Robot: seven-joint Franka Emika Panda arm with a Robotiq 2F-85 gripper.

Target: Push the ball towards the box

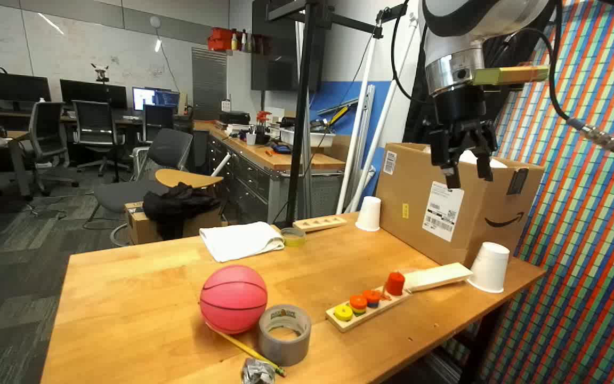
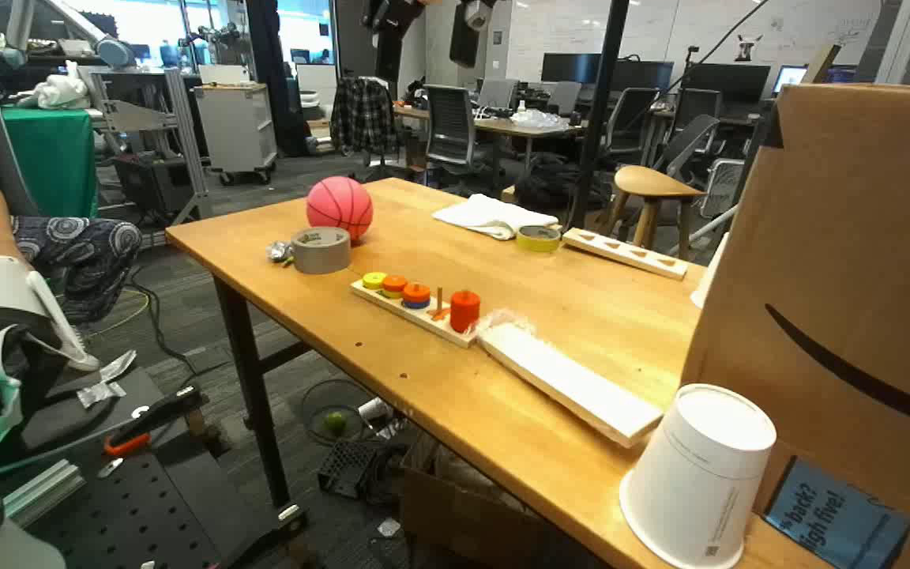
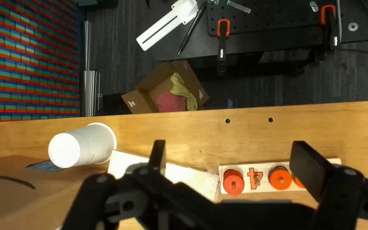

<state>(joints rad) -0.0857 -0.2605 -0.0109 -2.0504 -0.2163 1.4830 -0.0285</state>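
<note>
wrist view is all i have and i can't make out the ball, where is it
Observer: In both exterior views the ball sits on the table, beside the grey tape roll.
Operator: which end of the table
Observer: Toward the end away from the cardboard box.
Operator: anything right up against it
Observer: In an exterior view, a yellow pencil lies with one end at the ball's base; I can't tell whether they touch.

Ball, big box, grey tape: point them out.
ball (image 1: 234, 296): in an exterior view, between two seams
big box (image 1: 471, 209): in an exterior view, bare cardboard side
grey tape (image 2: 322, 254): in an exterior view, outer wall
</note>
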